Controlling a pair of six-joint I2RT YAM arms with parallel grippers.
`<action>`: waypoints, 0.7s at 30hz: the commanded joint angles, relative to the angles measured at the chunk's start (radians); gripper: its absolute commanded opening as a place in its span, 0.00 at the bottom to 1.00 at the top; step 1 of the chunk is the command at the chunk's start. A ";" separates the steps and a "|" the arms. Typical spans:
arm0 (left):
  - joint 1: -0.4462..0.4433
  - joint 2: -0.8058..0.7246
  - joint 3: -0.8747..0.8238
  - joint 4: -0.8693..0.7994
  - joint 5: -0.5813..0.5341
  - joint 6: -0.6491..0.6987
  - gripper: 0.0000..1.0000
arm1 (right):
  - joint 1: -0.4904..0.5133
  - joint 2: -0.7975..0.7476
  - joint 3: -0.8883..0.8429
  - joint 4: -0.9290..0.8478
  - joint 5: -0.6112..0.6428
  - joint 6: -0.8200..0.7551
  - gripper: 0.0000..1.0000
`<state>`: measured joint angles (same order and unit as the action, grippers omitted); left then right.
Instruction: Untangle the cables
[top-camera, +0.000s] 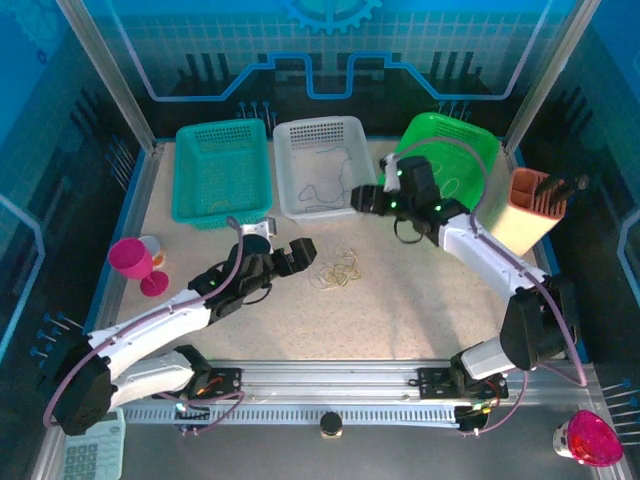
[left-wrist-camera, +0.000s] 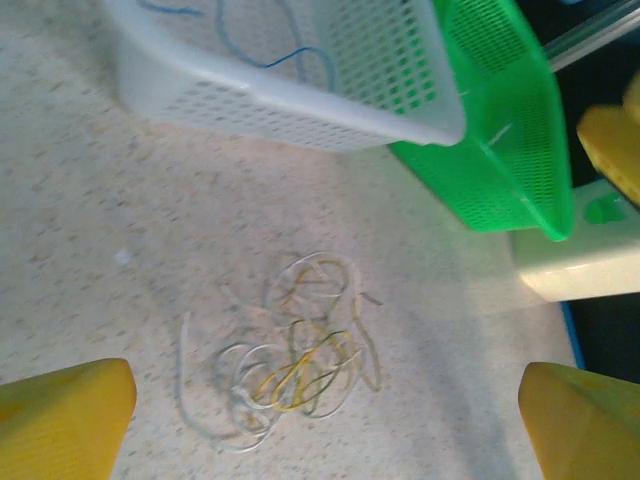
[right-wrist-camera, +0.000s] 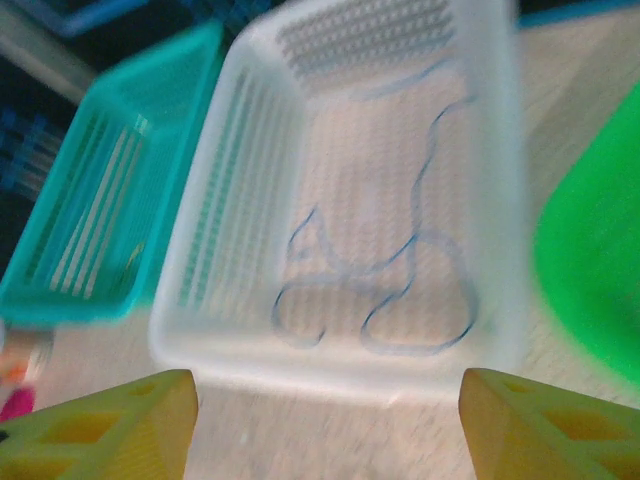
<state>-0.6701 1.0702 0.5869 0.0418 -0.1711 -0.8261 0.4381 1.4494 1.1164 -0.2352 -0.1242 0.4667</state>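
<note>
Left gripper is well above the table, fingers spread wide, nothing between them. On its wrist camera I see the small tangle of cables lying flat on the table just ahead of that gripper. It sits roughly centred between the 2 yellow fingertips and touches neither. Whitish and yellowish strands are looped through each other there. From above, the tangle sits just to the right of the left gripper, out in the open, near the white basket.

Right gripper hovers at the near right corner of the white basket, beside the green basket. Its wrist picture is blurred, but I can make out the gripper with its fingers apart and empty. The dark cable lies in loose curls on the floor of the white basket, ahead of the fingertips and clear of them. From above, that dark cable is just left of the right gripper. The teal basket stands beside the white one on its left.
</note>
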 joint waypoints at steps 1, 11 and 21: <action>0.008 -0.023 0.027 -0.126 -0.066 -0.068 0.99 | 0.077 -0.040 -0.096 -0.057 0.000 -0.067 0.69; 0.033 0.005 -0.003 -0.153 -0.052 -0.122 0.99 | 0.112 0.050 -0.164 -0.023 -0.037 -0.101 0.65; 0.063 -0.077 -0.043 -0.254 -0.130 -0.201 0.99 | 0.262 0.197 -0.007 -0.052 -0.018 -0.141 0.55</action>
<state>-0.6281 1.0554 0.5732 -0.1581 -0.2485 -0.9752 0.6735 1.6039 1.0565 -0.2749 -0.1421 0.3481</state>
